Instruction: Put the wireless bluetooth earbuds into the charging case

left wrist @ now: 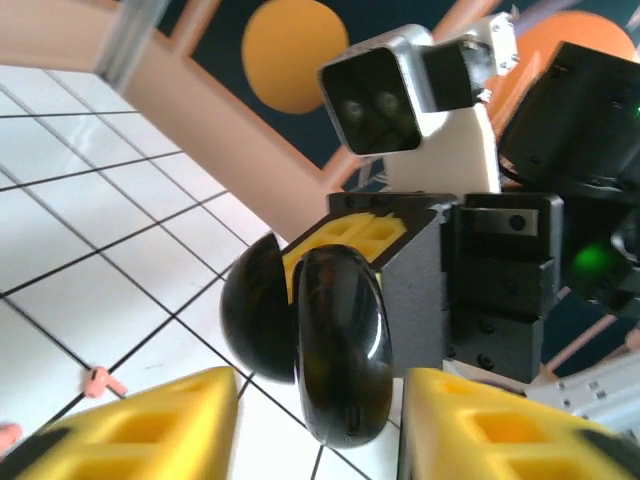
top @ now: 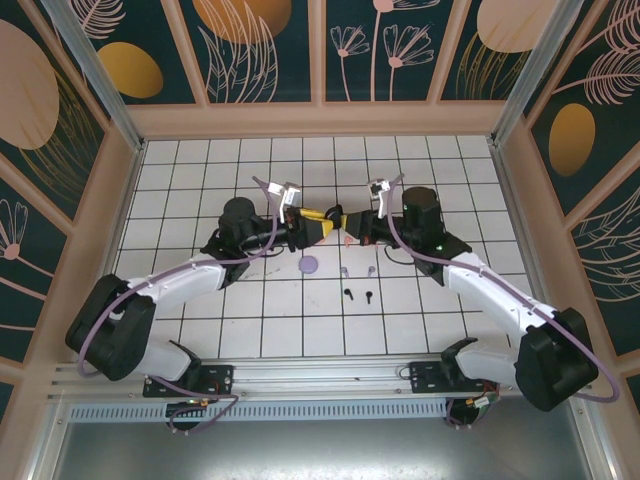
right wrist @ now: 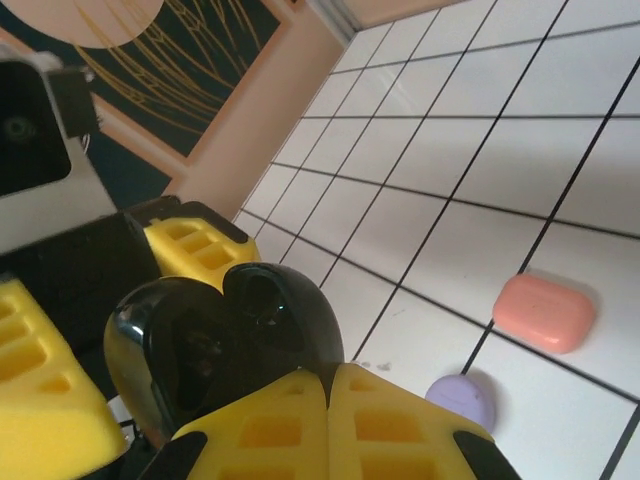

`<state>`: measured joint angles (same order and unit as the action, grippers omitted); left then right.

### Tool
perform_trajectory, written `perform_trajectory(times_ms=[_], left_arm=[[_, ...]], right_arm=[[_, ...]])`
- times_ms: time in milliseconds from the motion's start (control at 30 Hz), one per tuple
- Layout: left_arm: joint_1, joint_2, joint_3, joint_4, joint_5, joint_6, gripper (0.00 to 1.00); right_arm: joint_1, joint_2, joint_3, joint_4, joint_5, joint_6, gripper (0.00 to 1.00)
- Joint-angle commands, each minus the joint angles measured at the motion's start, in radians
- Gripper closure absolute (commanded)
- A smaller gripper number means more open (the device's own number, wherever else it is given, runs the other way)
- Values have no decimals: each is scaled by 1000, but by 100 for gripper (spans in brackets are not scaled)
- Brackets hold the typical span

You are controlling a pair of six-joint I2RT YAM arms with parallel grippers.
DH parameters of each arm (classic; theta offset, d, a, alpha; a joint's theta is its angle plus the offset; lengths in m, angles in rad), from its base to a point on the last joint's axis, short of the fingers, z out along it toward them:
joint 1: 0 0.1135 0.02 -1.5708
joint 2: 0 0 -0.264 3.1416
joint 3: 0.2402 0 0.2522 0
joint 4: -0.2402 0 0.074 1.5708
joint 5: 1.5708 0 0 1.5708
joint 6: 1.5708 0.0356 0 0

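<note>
An open black charging case (left wrist: pixel 335 340) hangs in mid-air between both grippers, above the middle of the table. My right gripper (right wrist: pixel 330 400) is shut on the thin edge of one half of the case (right wrist: pixel 220 340). My left gripper (left wrist: pixel 320 425) is open, its yellow fingers (left wrist: pixel 150 425) on either side of the case with gaps showing. From above, the left gripper (top: pixel 322 228) and right gripper (top: pixel 354 226) meet tip to tip. On the tiles below lie two black earbuds (top: pixel 349 293) and two lilac earbuds (top: pixel 343 270). A pink earbud (left wrist: pixel 103 380) lies on the floor too.
A round lilac case (top: pixel 308 264) sits on the tiles in front of the grippers, and a closed salmon-pink case (right wrist: pixel 545 312) lies near the lilac case (right wrist: pixel 460 398). Patterned walls (top: pixel 320 50) close in the tiled table on three sides.
</note>
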<state>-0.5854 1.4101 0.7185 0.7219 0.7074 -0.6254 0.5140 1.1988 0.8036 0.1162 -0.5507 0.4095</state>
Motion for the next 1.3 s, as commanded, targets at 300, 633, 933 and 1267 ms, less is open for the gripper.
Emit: perform_trajectory(times_ms=[300,633,933,1267], left_arm=[[2,-128,205,-506,-297,294,1],[5,-39,442,-741,-605,520,1],[57,63,637,-1016,-288,754,2],[159,226,844,-1281,101,872,9]], right_arm=[[-23,99,295,-315,146,-206,100],[-56,270,518,-556,213,-427,100],[-72,311,553,-640,186,-609,100],[-121,284,576,-656,82,-677,100]])
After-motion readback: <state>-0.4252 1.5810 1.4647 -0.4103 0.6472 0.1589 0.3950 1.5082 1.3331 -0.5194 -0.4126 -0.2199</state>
